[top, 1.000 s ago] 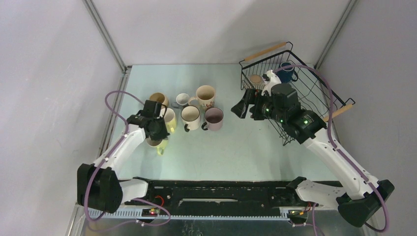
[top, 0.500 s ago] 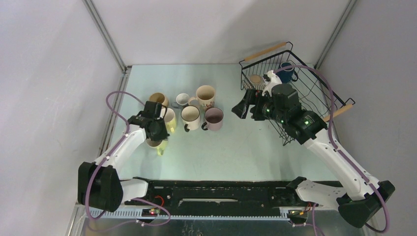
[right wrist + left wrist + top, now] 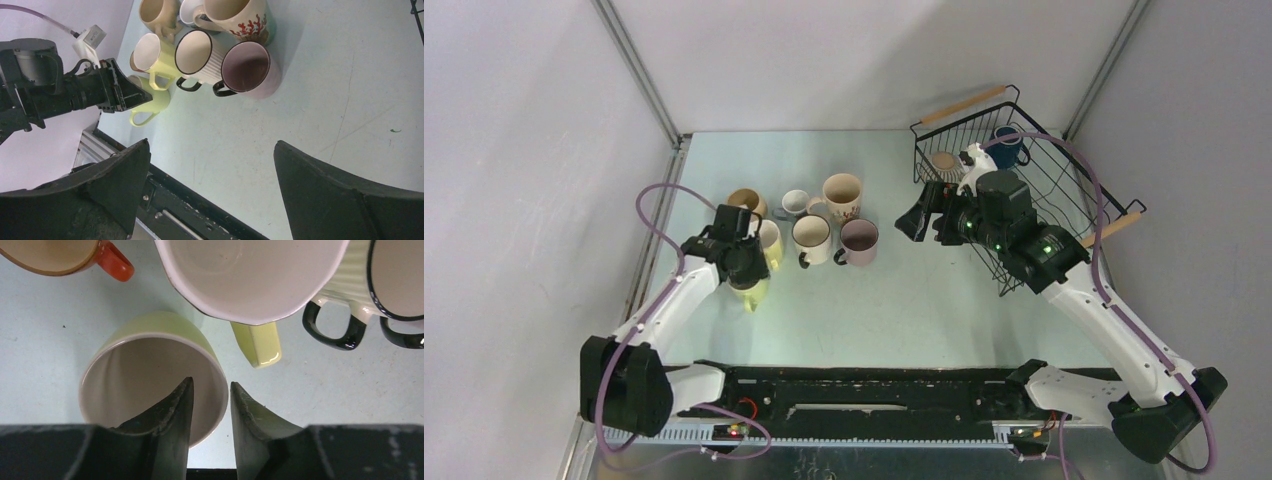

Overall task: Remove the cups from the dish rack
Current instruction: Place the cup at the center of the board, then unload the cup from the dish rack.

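The pale yellow-green cup (image 3: 145,370) stands upright on the table in front of the other cups. My left gripper (image 3: 210,390) straddles its rim, one finger inside and one outside. The jaws stand slightly open, with a gap to the wall. From above, this cup (image 3: 750,291) shows under the left gripper (image 3: 746,275). The black wire dish rack (image 3: 965,104) at the back right holds a dark blue cup (image 3: 1007,146) and a beige cup (image 3: 944,162). My right gripper (image 3: 914,222) hangs wide open and empty over the table, left of the rack.
Unloaded cups cluster at the back left: tan (image 3: 744,201), small white (image 3: 795,202), floral (image 3: 842,193), cream with a black handle (image 3: 811,236), mauve (image 3: 859,238) and another pale yellow one (image 3: 768,240). A metal frame rail (image 3: 649,250) runs along the table's left edge.
My left jaws have parted from the yellow-green cup's rim, which they were shut on before. The cup stays on the table. The right arm has not moved.
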You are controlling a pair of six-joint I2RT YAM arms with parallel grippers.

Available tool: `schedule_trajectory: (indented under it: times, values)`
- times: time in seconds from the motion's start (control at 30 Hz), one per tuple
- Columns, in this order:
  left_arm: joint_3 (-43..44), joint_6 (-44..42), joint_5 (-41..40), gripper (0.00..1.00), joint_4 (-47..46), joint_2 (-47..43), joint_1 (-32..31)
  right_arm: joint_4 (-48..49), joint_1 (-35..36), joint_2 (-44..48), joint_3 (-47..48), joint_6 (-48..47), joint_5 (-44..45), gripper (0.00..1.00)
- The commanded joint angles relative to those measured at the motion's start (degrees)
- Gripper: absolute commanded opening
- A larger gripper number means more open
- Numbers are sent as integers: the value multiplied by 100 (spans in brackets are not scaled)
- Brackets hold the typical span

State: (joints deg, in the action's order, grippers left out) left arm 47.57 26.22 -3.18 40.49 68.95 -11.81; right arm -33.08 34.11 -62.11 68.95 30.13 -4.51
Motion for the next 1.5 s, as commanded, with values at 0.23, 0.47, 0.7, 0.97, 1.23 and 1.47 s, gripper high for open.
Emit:
schedule_trajectory:
  times: [0.23, 0.47, 0.7, 0.97, 1.23, 1.47]
  values:
    - [20, -189, 258, 62, -58, -811, 56, 109, -18, 59, -2, 87, -17, 100]
    - [119, -354, 870, 99, 14, -1466, 47, 145, -22, -11, 12, 174, 32, 100]
    - [398, -462, 1643, 100, 7, -2130, 46, 149, -149, -69, 61, 253, 155, 100]
    - [461, -420, 2599, 100, -749, -2539, -125, -76, -624, -408, 509, 129, 249, 100]
    - [731, -323, 2422, 100, -1432, -2193, -1154, -18, -1496, -1104, 1011, 4, 337, 100]
    - [977, -710, 2336, 100, -1447, -1745, -1617, 173, -2378, -2047, 1580, -145, 237, 100]
